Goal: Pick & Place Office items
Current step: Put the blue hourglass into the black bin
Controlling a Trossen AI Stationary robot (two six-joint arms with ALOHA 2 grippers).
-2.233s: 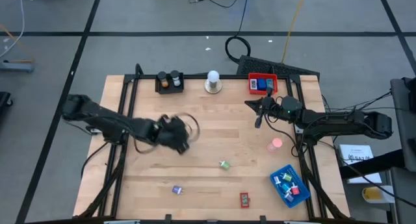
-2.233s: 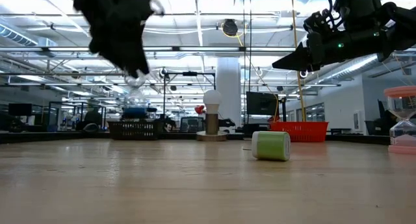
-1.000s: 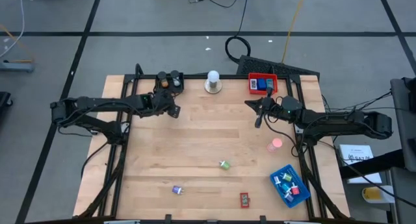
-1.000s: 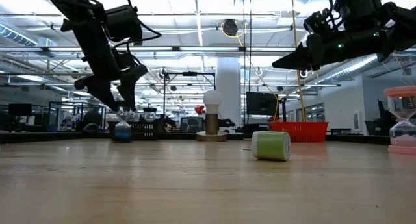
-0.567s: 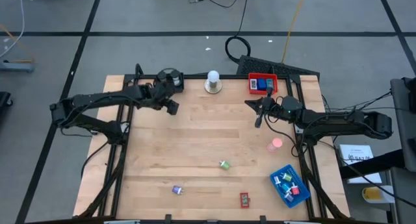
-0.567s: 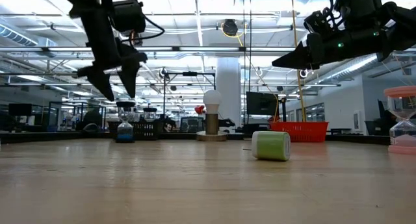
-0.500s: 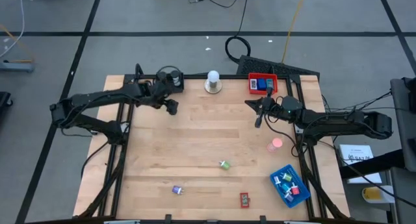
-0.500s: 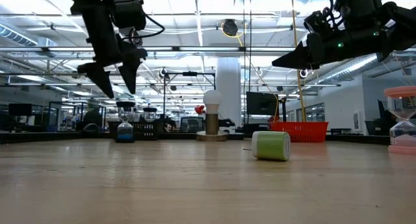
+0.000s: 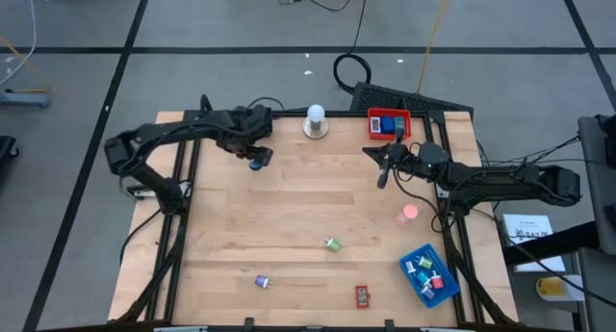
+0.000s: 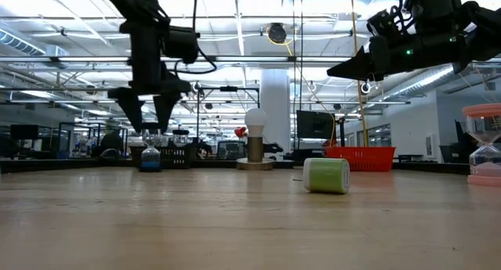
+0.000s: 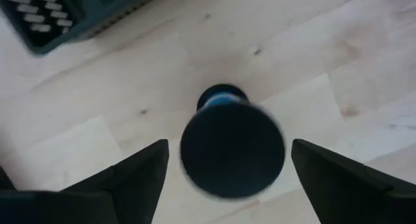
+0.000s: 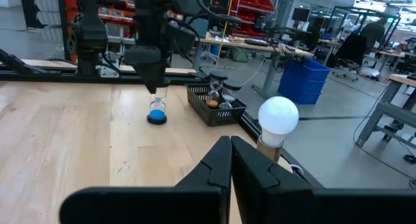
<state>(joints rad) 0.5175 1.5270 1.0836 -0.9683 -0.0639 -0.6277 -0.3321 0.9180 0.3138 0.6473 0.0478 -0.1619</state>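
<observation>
A small hourglass with blue sand (image 11: 233, 149) stands upright on its base on the wood, just near of the black tray (image 12: 218, 102); it also shows in the low view (image 10: 149, 154). My left gripper (image 11: 227, 175) hangs over it, open and pointing down, one finger on each side of its black top cap, apart from it. My right gripper (image 9: 382, 183) is shut and hovers over the table near the red tray (image 9: 389, 114). A green cylinder (image 9: 332, 243), a pink hourglass (image 9: 409, 215), a purple clip (image 9: 262, 282) and a red piece (image 9: 362, 295) lie loose on the table.
The black tray holds a brown and a black hourglass. A white light bulb on a round base (image 9: 315, 122) stands at the far edge. The blue tray (image 9: 414, 255) with several small items sits at the near right corner. Bare wood lies between the arms.
My left gripper, down at the blue hourglass a second ago, opened, let it go and rose. It then turned to point straight down and came lower over the hourglass. The hourglass stays upright where it was set. The left arm's elbow swung toward the table's far side.
</observation>
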